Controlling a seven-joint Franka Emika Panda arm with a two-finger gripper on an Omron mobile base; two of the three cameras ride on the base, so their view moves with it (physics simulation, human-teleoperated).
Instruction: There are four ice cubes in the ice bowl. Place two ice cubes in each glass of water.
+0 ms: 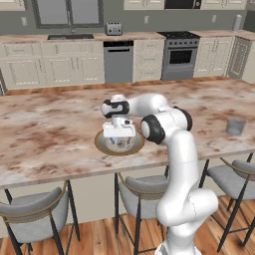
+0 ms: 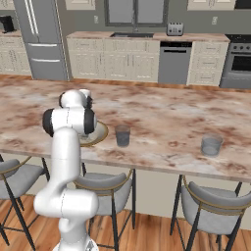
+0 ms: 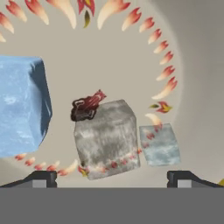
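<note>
The ice bowl (image 1: pixel 101 144) sits near the front edge of the marble island, and its rim (image 2: pixel 102 132) peeks out from behind my arm in the right base view. My gripper (image 1: pixel 119 143) points down into it, open. Up close, the gripper (image 3: pixel 112 178) has its two fingertips (image 3: pixel 42 177) spread wide on either side of a grey ice cube (image 3: pixel 107 138). A large blue ice cube (image 3: pixel 22 109) lies at the left and a small pale ice cube (image 3: pixel 159 144) at the right. One glass of water (image 2: pixel 122 136) stands just right of the bowl, another glass (image 2: pixel 212 145) farther right.
The far glass (image 1: pixel 235 126) stands near the island's right end. Grey stools (image 1: pixel 142 191) are tucked under the island's front edge (image 1: pixel 50 177). Cabinets, a dishwasher and an oven (image 1: pixel 180 55) line the back wall. The marble top (image 1: pixel 50 124) stretches left of the bowl.
</note>
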